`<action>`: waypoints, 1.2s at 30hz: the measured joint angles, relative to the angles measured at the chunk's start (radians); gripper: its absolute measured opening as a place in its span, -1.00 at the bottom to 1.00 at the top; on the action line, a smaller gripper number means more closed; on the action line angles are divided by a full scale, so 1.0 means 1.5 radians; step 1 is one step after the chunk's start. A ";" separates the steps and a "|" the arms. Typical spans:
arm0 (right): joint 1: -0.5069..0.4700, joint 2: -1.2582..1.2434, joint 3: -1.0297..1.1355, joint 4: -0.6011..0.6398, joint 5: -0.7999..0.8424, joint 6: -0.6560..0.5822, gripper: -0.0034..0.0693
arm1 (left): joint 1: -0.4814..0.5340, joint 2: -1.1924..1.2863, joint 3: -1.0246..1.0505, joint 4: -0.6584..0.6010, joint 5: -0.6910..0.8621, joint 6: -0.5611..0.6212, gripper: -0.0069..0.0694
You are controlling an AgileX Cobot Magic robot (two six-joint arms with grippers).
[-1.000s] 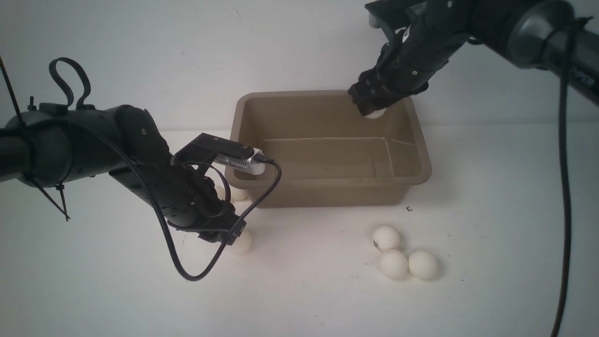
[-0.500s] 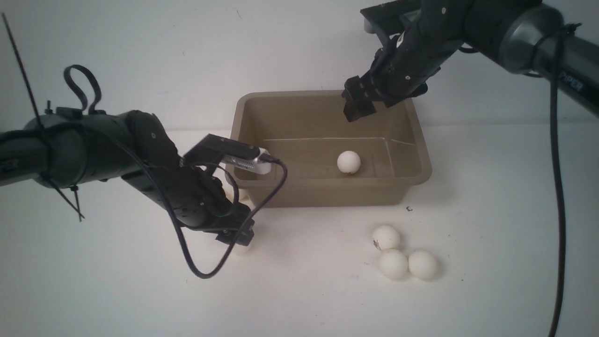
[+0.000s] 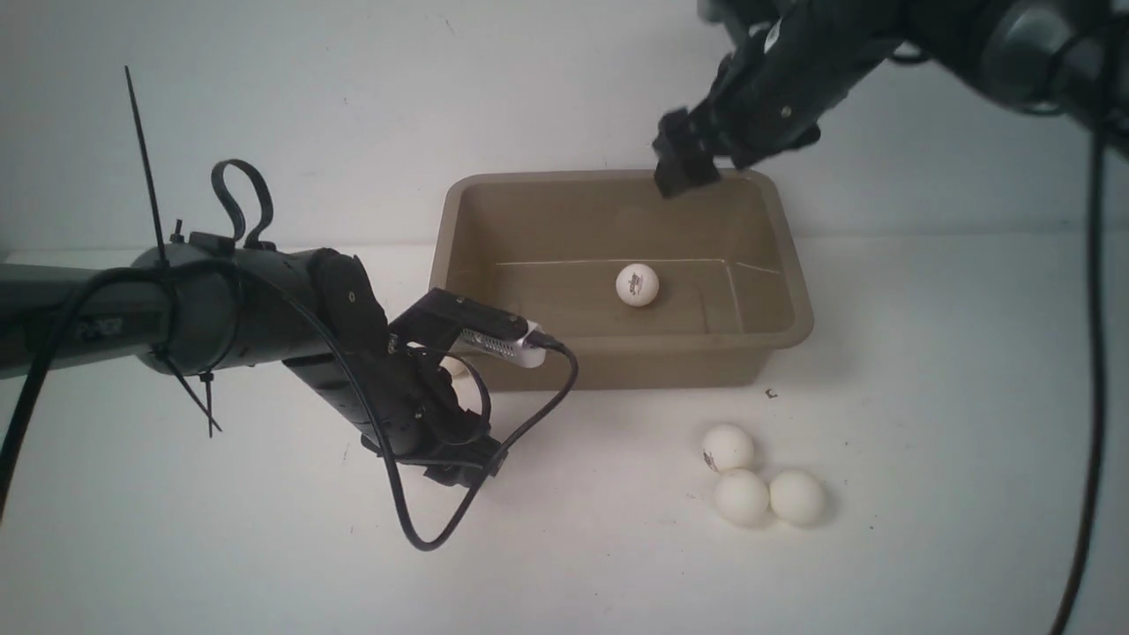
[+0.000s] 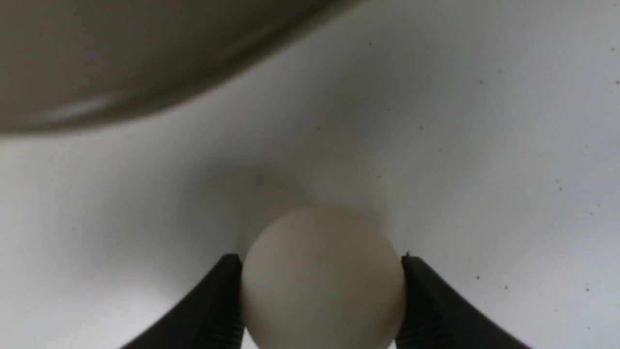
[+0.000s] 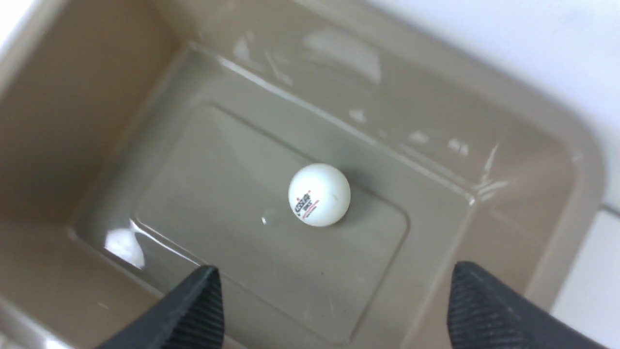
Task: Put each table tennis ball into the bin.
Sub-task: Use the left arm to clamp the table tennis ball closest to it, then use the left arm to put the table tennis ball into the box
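White ball (image 5: 319,194), logo seemingly red-black, lies in taupe bin (image 5: 72,121).

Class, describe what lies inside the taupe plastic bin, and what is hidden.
One white table tennis ball with a printed logo rests on the taupe bin's floor. The left arm's wrist camera covers its near-left corner.

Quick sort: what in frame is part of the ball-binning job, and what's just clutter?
Job:
- bin
- table tennis ball in the bin
- five loose balls on the table
- gripped ball, pinched in the left tool
- right tool, open and empty above the bin

Not the job:
- dark speck by the bin's front right corner
- camera cable looping off the left arm (rig)
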 joint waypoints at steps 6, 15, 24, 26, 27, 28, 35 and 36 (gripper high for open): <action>0.000 -0.097 -0.001 -0.001 0.093 -0.002 0.39 | -0.008 -0.058 0.000 0.013 0.089 -0.002 0.11; 0.000 -0.195 0.113 -0.010 0.105 -0.003 0.31 | -0.066 -0.241 -0.073 0.119 0.004 -0.097 0.11; 0.000 -0.373 0.542 0.018 0.000 -0.005 0.25 | -0.062 -0.064 -0.239 0.242 0.079 -0.170 0.11; 0.000 -0.421 0.635 0.028 -0.048 -0.005 0.25 | -0.062 -0.023 -0.276 0.242 0.085 -0.170 0.11; 0.000 -0.437 0.674 0.035 -0.064 -0.005 0.25 | -0.062 -0.005 -0.294 0.242 0.087 -0.169 0.11; 0.000 -0.452 0.701 0.041 -0.077 -0.008 0.25 | -0.062 0.008 -0.307 0.242 0.088 -0.166 0.11; 0.000 -0.455 0.801 0.055 -0.160 -0.020 0.25 | -0.062 0.069 -0.390 0.207 0.094 -0.123 0.15; 0.000 -0.450 0.802 0.055 -0.168 -0.020 0.25 | -0.062 0.072 -0.394 0.203 0.095 -0.122 0.18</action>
